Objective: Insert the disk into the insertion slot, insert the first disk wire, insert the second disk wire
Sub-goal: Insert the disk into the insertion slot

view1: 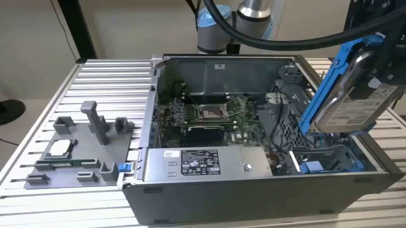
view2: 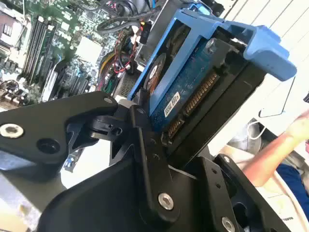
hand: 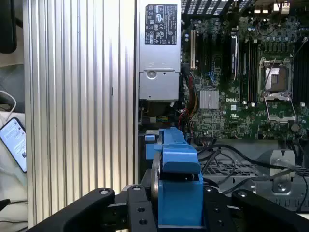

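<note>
**Held Aloft Over the Open Case**

Pinching the disk from two opposite sides with the gripper, black fingers pressed tight against blue carrier frame and metal body. Hanging tilted, in the exterior view, above the computer case at the exterior view's right end, touching nothing but the fingers. Not yet seated in the insertion slot, just beneath, grey-walled with blue clips at its end. Facing the second wrist view with connector edge and blue circuit board. End-on to the first wrist view, lower in the frame than the motherboard and the grey power supply box. Flanked, past the case in the second wrist view, by a person's arm. Sharing the slatted table with a grey fixture tray off to the exterior view's left.
</note>
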{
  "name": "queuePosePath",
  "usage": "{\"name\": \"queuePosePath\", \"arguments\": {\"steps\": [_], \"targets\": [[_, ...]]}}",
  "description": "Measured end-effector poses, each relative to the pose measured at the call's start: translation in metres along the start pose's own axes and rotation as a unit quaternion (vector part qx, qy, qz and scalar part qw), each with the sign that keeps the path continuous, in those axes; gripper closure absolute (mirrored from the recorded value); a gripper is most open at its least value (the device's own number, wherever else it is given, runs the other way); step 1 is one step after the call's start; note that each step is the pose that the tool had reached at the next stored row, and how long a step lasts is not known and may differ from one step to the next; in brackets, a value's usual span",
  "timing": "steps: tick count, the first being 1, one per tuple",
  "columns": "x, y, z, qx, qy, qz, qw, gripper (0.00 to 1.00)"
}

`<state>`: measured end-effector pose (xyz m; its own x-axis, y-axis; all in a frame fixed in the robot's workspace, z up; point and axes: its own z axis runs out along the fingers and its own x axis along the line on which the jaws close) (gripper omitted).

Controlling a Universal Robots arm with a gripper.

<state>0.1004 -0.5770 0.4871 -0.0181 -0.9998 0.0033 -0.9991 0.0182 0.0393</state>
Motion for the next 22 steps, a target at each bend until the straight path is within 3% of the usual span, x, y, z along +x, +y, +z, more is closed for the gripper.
{"name": "queuePosePath", "arguments": {"steps": [15,22], "targets": [[0.0001,-0.0011,0.0002,0.0,0.0,0.0,1.0,1.0],[0.0097,-0.008,0.0069,-0.0005,-0.0012,0.0,1.0,1.0]]}}
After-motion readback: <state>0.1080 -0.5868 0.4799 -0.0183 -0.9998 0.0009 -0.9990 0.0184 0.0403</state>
